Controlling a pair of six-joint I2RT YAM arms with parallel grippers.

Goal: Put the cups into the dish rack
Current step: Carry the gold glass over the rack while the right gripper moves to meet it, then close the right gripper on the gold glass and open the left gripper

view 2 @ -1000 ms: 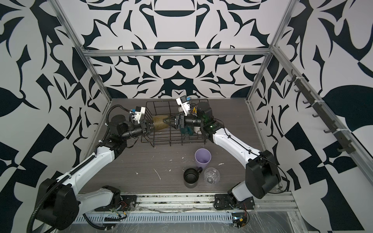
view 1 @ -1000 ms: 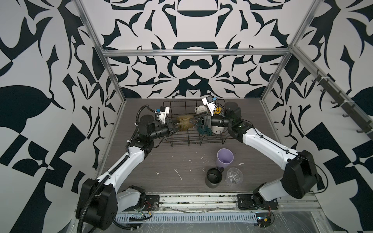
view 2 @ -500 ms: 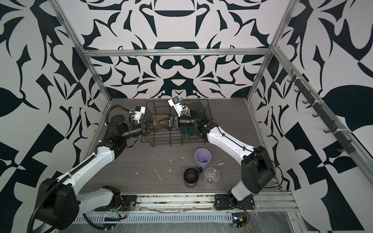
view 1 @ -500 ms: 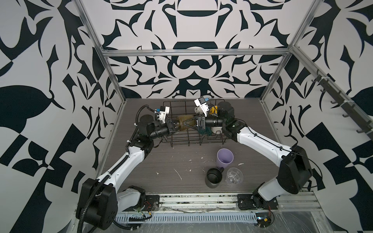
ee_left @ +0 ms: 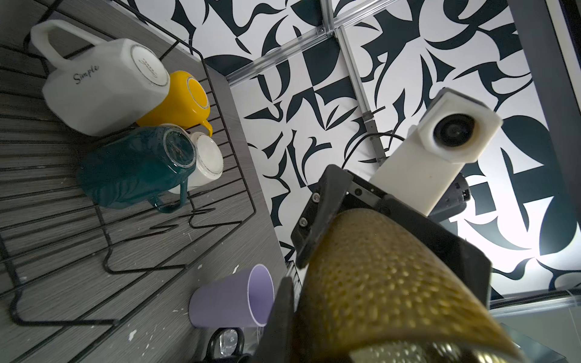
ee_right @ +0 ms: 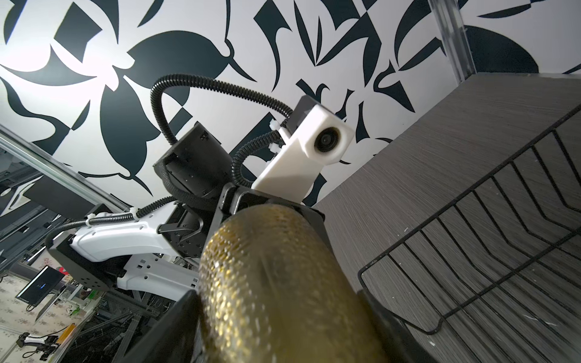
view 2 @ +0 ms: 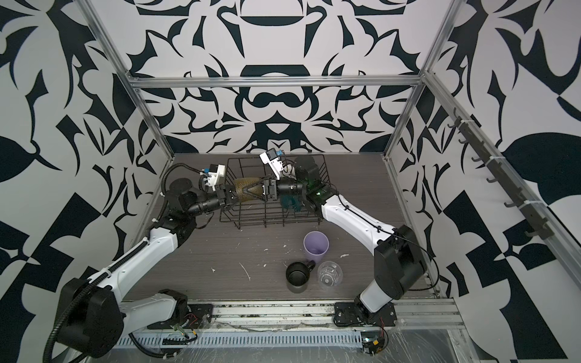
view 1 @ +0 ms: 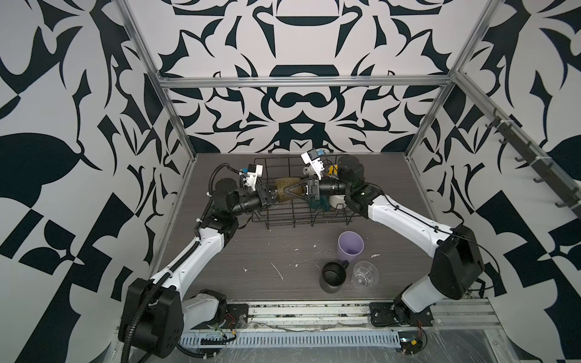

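1. HANDOVER AT THE RACK: the right gripper [view 1: 287, 193] has edged left over the dish rack [view 1: 292, 217] within a second. It hung then over the rack's right half, above the teal faceted mug [view 1: 317, 205]. Now it meets the amber glass [view 1: 283, 183] at mid-frame in both top views.
2. Its jaws stand wide, one finger on each side of the glass's free end. Whether they press it yet cannot be told.
3. The left gripper [view 1: 272, 198], just left of centre, has scarcely shifted. Its jaws remain clamped tight on the glass's other end, holding it level in the air above the rack's left half.
4. The glass is golden-brown and translucent, its wall pebbled all over with small dimples. It lies on its side between the two grippers.
5. At the rack's right end the teal mug, the cream faceted mug [ee_left: 100, 91] lettered "Simple", the yellow mug [ee_left: 185, 100] and the white mug [ee_left: 206, 157] lie tipped, bases showing, pressed together.
6. On the desk [view 1: 251, 251], lower right of centre, the lilac tumbler [view 1: 350, 246], black mug [view 1: 333, 276] and clear glass [view 1: 364, 275] stand mouths up, close together, where they were.
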